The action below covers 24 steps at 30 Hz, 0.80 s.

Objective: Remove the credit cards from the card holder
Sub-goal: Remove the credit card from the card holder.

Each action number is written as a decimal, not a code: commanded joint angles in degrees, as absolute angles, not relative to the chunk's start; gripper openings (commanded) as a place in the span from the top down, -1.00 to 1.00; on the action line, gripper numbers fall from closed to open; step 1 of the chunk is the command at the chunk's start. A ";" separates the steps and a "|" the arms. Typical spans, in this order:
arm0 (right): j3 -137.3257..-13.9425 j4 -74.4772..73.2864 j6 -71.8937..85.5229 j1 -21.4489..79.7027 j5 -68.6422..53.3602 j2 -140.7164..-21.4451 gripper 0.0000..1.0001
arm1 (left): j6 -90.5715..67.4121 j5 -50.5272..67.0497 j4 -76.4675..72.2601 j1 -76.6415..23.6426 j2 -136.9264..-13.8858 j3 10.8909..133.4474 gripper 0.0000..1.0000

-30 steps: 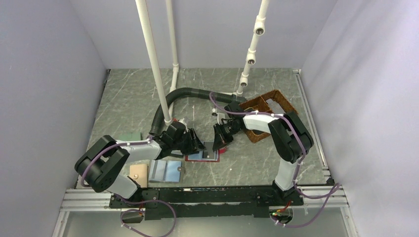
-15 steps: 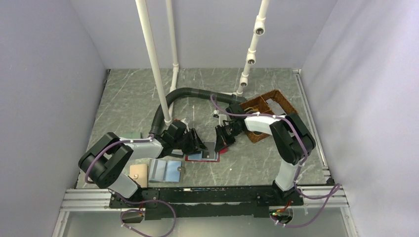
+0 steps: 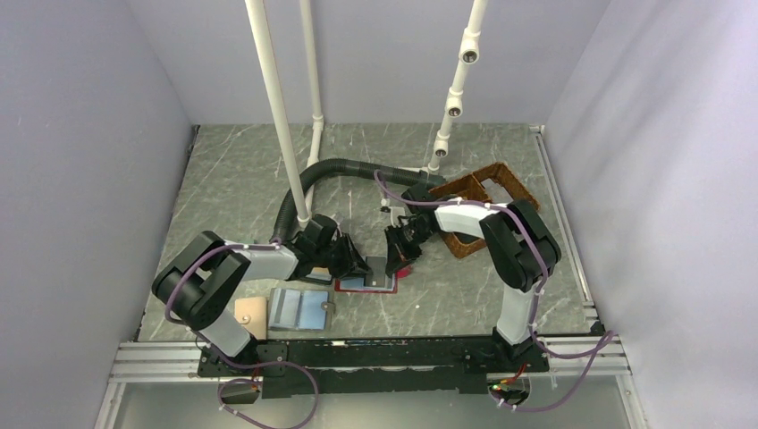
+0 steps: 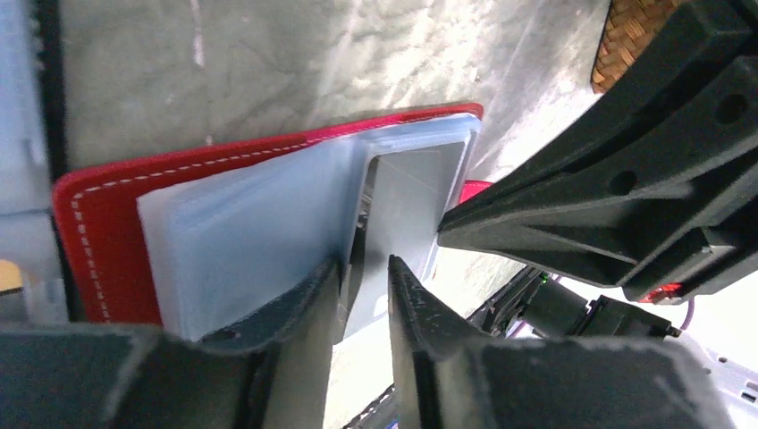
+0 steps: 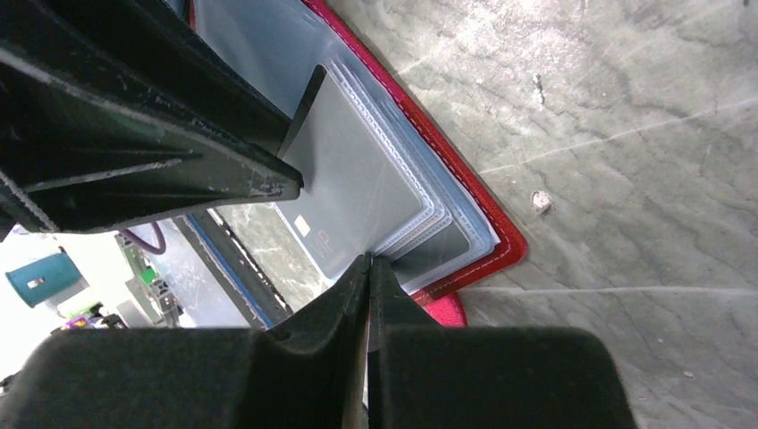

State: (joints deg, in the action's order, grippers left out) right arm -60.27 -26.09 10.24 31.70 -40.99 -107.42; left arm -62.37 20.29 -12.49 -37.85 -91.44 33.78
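Marble table [image 3: 232, 179] | left end effector [image 4: 363, 268] ajar astride credit card [image 4: 411, 197] | right end effector [image 5: 368, 261] pinching card holder [image 5: 502, 243]

Top view evenly lit, diffuse, sharp, with weak shadows only. Left wrist: left gripper [image 4: 362, 266] blurred up close, card holder [image 4: 89, 206] sharp, glare on table [image 4: 223, 71] up-right of it — background down-right blown out.

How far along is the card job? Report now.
Done: the card holder lies open. In hand: right gripper pins a sleeve edge; left gripper straddles a grey card, jaws not yet clamped. Left: pull that card, then any others.
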 commanded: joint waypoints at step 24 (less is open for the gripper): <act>-60.23 -26.72 6.29 34.28 -30.25 -110.27 0.95 | -66.09 23.72 -23.22 -34.98 -80.09 22.87 1.00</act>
